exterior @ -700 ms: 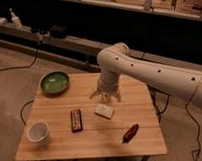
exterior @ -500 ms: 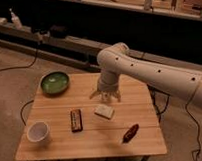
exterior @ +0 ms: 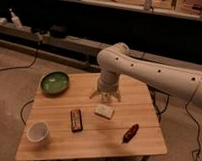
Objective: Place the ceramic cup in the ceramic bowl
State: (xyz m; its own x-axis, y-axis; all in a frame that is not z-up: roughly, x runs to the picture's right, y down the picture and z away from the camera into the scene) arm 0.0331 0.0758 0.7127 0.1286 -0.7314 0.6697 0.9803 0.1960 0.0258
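Ceramic cup [exterior: 39, 132], plain white, round, handleless, upright on the table [exterior: 140, 109]; tool [exterior: 106, 98] splayed and empty over its middle.

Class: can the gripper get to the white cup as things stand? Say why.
Probably yes: the open gripper hangs over the middle of the table, the ceramic cup stands alone at a corner, only a flat bar lying between.

The robot's white arm [exterior: 149, 73] comes in from the right, its thick forearm rising to a rounded elbow near the far edge of the bench [exterior: 55, 109]. From there the wrist drops straight down. The claw [exterior: 106, 98] hangs pointing downward over the bench's middle, fingers splayed apart and empty.
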